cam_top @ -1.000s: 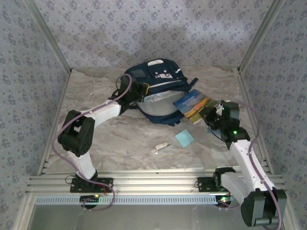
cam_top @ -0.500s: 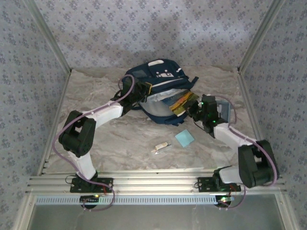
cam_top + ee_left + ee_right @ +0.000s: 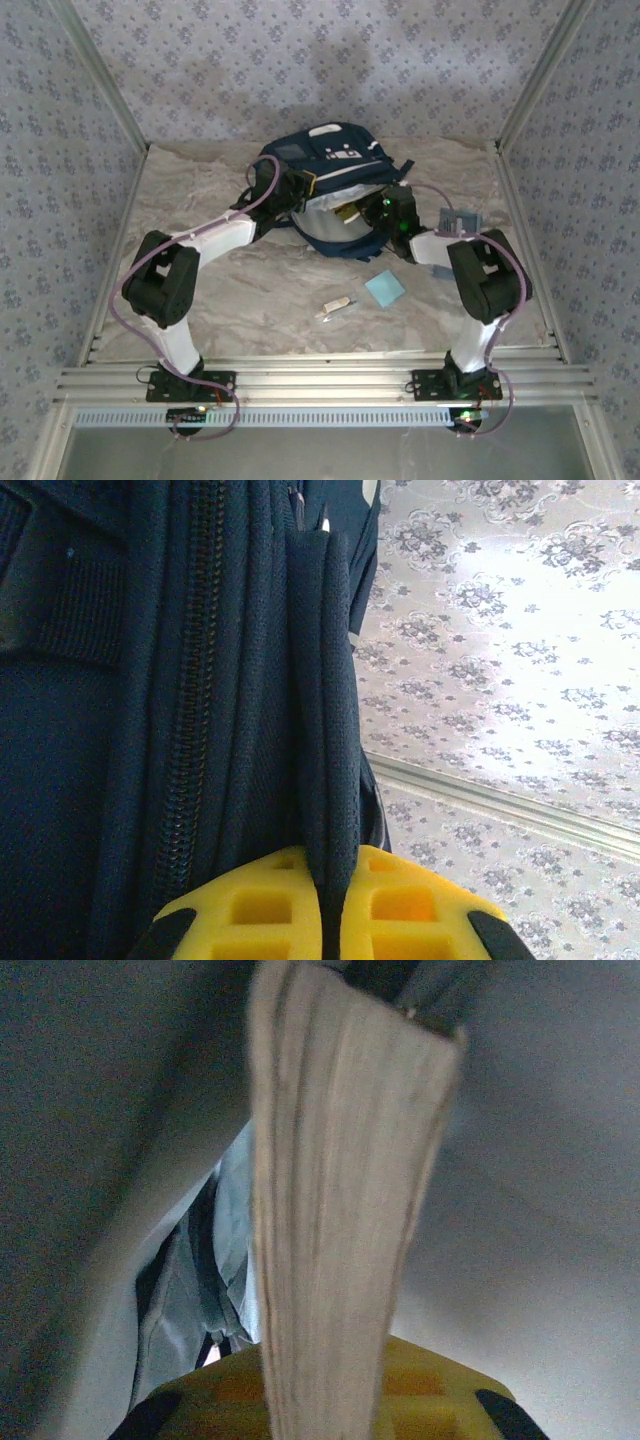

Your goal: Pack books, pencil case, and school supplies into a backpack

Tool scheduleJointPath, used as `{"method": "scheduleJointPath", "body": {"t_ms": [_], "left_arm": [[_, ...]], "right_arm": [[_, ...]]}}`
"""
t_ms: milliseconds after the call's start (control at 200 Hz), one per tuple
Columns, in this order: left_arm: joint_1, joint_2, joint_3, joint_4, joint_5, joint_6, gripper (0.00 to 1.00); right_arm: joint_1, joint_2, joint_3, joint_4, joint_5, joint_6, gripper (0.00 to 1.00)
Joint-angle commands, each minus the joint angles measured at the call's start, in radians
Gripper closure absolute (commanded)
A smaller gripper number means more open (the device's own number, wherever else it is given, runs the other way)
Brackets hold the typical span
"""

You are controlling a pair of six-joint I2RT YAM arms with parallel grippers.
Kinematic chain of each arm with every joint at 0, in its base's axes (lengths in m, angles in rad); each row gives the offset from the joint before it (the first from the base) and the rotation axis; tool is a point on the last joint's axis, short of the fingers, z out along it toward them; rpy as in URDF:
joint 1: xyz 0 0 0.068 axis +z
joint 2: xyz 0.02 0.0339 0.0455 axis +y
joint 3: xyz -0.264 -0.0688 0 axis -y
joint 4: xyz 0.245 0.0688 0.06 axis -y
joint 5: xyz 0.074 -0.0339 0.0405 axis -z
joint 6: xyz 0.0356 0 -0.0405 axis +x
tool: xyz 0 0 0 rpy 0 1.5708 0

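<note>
While the backpack (image 3: 330, 150) is being held open: a navy fold of fabric beside its zipper is being pinched between the closed fingers of the left gripper (image 3: 325, 905), at the left side of the mouth.
Grip of the right gripper (image 3: 325, 1400): the paperback book (image 3: 330, 1190) is being clamped between its closed yellow fingers, with the page edge turned to the wrist camera.
Place of the book: it is being carried inside the mouth of the backpack, with grey lining (image 3: 520, 1210) on both sides. From above, a yellow corner is being seen just ahead of the right gripper.
Deciding relation: the long axis of the book is being pointed straight away from the right fingers, deeper into the pocket and toward the left arm. The coming push is probably being asked along this same axis, and the right arm is the nearer one.
Pencil case (image 3: 458, 218): it is lying on the table (image 3: 250, 290), just to the right of the backpack.
Light-blue pad (image 3: 385, 288) and white stick (image 3: 337, 307): they are lying in front of the backpack, between the two arms and apart from both grippers.
Risk, as a judgement: the lining may be getting caught by the leading corner.
</note>
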Motion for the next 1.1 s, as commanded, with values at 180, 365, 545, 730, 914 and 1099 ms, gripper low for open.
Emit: {"method": "scheduleJointPath", "body": {"t_ms": [180,365,545,730,914,1099], "left_arm": [[-0.012,-0.086,0.055,0.177,0.002,-0.019,1.0],[-0.009,-0.089,0.058,0.155,-0.005,-0.006,1.0],[-0.005,-0.077,0.052,0.148,-0.017,-0.004,1.0],[0.019,-0.069,0.038,0.127,-0.049,0.012,1.0],[0.043,-0.092,0.021,0.092,-0.086,0.052,1.0],[0.048,-0.088,0.018,0.094,-0.086,0.053,1.0]], "right_arm": [[0.027,0.249,0.19,0.291,0.007,0.113,0.96],[0.03,0.226,0.115,0.475,0.04,0.132,1.0],[0.019,0.109,-0.013,0.486,0.034,0.133,1.0],[-0.007,0.06,-0.109,0.543,-0.007,0.181,1.0],[-0.026,-0.024,-0.221,0.557,-0.01,0.196,1.0],[-0.028,-0.127,-0.238,0.44,-0.007,0.119,1.0]]}}
